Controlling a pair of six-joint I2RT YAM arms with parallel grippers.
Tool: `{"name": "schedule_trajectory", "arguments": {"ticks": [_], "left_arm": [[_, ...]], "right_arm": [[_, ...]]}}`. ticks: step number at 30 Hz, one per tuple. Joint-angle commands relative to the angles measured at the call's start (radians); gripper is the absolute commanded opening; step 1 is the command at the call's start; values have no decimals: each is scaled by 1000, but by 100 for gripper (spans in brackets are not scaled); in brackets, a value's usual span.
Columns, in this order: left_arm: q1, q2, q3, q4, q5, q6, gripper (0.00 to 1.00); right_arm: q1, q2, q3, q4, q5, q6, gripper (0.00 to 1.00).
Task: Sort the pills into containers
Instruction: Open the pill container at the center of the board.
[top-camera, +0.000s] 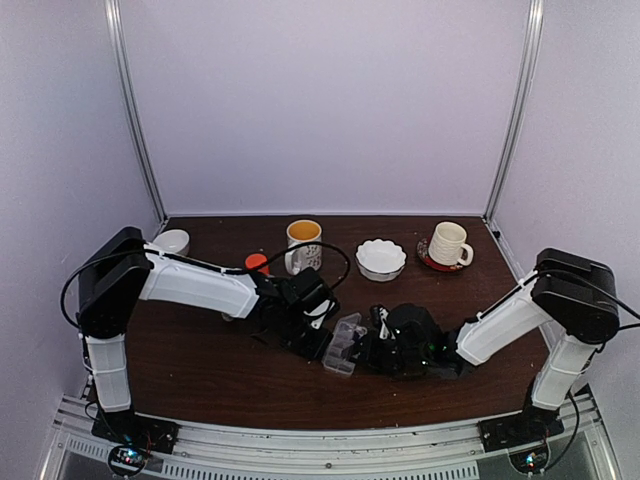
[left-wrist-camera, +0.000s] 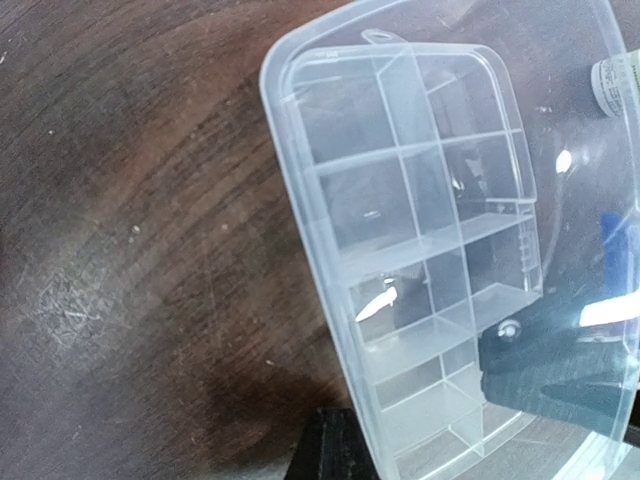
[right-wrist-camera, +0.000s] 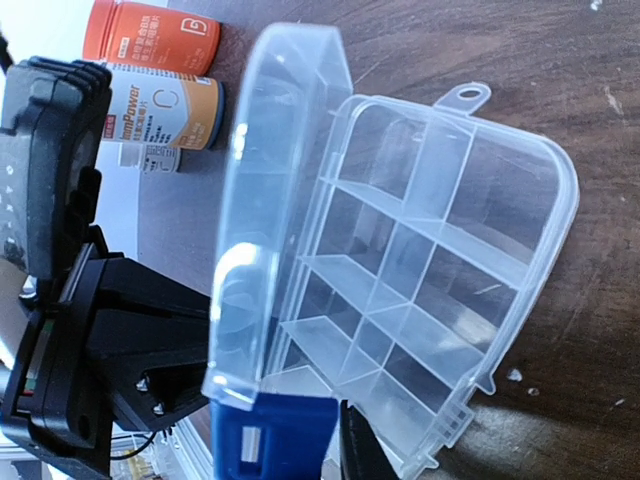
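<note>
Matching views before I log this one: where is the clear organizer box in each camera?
Top external: organizer box, lower centre.
Left wrist: fills the right half.
Right wrist: centre, lid raised on its left.
Shared landmark: the dark wooden table beneath it.

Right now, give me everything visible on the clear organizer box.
The organizer box is clear, thin-looking plastic, rectangular with rounded corners. Its base rests on the dark wooden table and is split into two columns of small compartments, all seemingly empty. A hang tab sticks out of one short end. The hinged lid is open and standing up. The right gripper meets its near end; grip unclear.
</note>
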Motion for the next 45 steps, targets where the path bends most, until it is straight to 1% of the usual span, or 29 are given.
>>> {"name": "schedule_trajectory", "arguments": {"ticks": [1, 2, 5, 6, 10, 13, 14, 15, 20, 24, 29, 37, 42, 45], "left_arm": [[-5, -34, -17, -69, -63, -3, 0], [-5, -47, -16, -81, -82, 2, 0], [-5, -96, -15, -116, -122, 11, 0], [-5, -114, -14, -130, -157, 12, 0], [-5, -169, -20, -164, -201, 12, 0], [-6, -216, -36, -173, -205, 6, 0], [-8, -232, -45, -169, -200, 5, 0], [-10, -248, -53, -158, -190, 5, 3], [-16, -337, -106, -66, -87, 2, 25], [-16, -357, -117, -27, -34, 0, 35], [-16, -326, -133, 55, 67, -4, 39], [-16, -256, -109, 75, 121, 11, 38], [-16, -227, -94, 66, 128, 24, 38], [-16, -207, -80, 34, 83, 13, 38]], "right_arm": [[3, 16, -34, 36, 0, 9, 16], [3, 16, -41, 43, 1, 11, 21], [1, 14, -55, 72, 3, 16, 41], [1, 15, -55, 76, 5, 17, 44], [-1, 20, -48, 76, 3, 13, 49], [0, 22, -42, 70, 1, 11, 61], [-1, 20, -40, 66, 1, 9, 64], [-1, 19, -36, 57, 1, 7, 65], [-2, 15, -24, 35, 0, -4, 67], [-2, 18, -19, 30, 1, -5, 68], [-2, 15, -10, 13, -3, -9, 68], [-2, 16, -5, 3, -4, -9, 68], [-1, 16, 3, -6, -4, -10, 68], [-2, 15, 4, -11, -3, -9, 67]]}}
